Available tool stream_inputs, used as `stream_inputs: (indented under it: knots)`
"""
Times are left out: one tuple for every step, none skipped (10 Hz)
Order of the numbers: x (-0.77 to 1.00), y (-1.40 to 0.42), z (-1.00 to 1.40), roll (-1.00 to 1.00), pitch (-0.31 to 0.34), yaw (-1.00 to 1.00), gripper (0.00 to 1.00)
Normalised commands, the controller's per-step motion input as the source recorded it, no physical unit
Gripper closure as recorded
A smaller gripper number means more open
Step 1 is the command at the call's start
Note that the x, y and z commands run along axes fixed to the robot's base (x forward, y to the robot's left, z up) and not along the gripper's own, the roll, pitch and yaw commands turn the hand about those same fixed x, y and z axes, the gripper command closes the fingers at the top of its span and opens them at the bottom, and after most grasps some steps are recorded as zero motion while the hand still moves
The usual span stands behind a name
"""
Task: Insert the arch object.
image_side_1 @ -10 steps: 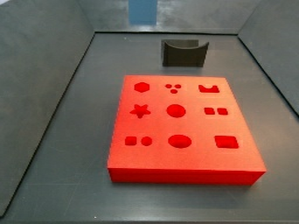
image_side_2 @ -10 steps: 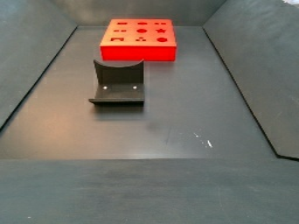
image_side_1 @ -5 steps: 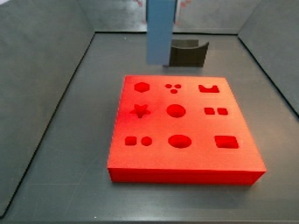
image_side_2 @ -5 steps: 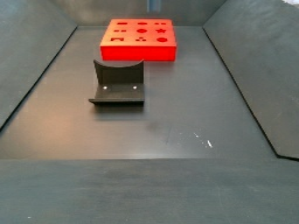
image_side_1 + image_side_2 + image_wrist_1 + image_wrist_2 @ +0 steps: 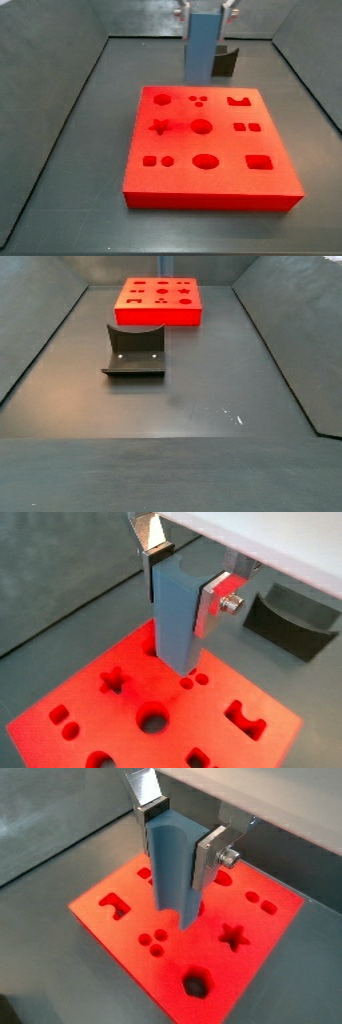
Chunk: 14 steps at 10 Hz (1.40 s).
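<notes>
My gripper (image 5: 185,582) is shut on a tall blue arch piece (image 5: 177,612) and holds it upright above the red block (image 5: 80,712). The piece's lower end hangs over the block near the small round holes. Both wrist views show this grip (image 5: 182,838), with the blue piece (image 5: 174,868) between the silver fingers. In a side view the gripper (image 5: 203,12) and the piece (image 5: 203,45) hang over the block's far edge (image 5: 267,185). The arch-shaped slot (image 5: 241,101) lies at the block's far right corner. The gripper is out of frame where the block (image 5: 160,314) shows far away.
The dark fixture (image 5: 135,351) stands on the grey floor apart from the block; it also shows behind the blue piece (image 5: 225,62) and in a wrist view (image 5: 294,620). Grey walls ring the floor. The block holds several other shaped holes.
The gripper with the blue piece has moved right and down in a side view, from the top edge to above the block's far edge. The block and fixture have not moved.
</notes>
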Motion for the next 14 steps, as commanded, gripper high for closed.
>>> stream_inputs:
  knots:
    - [1.00, 0.03, -0.02, -0.14, -0.043, -0.05, 1.00]
    - [1.00, 0.02, -0.03, -0.13, -0.053, -0.04, 1.00]
    - [1.00, 0.00, -0.09, -0.07, -0.057, 0.00, 1.00]
    - [1.00, 0.00, -0.13, 0.00, -0.041, 0.00, 1.00]
    - [1.00, 0.00, -0.14, 0.00, -0.033, 0.00, 1.00]
    - [1.00, 0.00, -0.05, 0.00, -0.021, 0.00, 1.00]
    - [0.97, 0.00, -0.01, 0.00, -0.010, 0.00, 1.00]
    - [0.95, 0.00, -0.02, 0.00, -0.011, 0.00, 1.00]
    - [0.95, 0.00, -0.08, 0.00, -0.034, 0.00, 1.00]
    - [0.96, 0.00, -0.13, 0.00, -0.054, 0.00, 1.00]
    - [0.97, 0.00, -0.22, 0.10, -0.040, 0.00, 1.00]
    - [0.92, 0.00, -0.23, 0.19, 0.000, 0.00, 1.00]
    - [0.86, 0.00, -0.20, 0.23, 0.000, 0.00, 1.00]
    - [0.87, 0.00, -0.02, 0.25, 0.000, 0.00, 1.00]
